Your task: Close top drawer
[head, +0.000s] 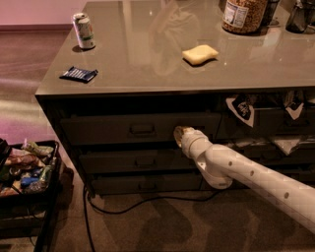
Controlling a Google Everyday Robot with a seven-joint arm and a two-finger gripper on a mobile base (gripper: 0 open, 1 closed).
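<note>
Under the tabletop the top drawer looks almost shut, the gripper, spread untellable, against its front beside the handle; probably the last push is done.

The hand, at the front of the top drawer right of its handle, is mostly hidden behind its own wrist. The upper edge cuts off the jar on the worktop.

Dark grey-brown top drawer; white arm, pale pincer (perhaps cream) at its front; yellow sponge.
</note>
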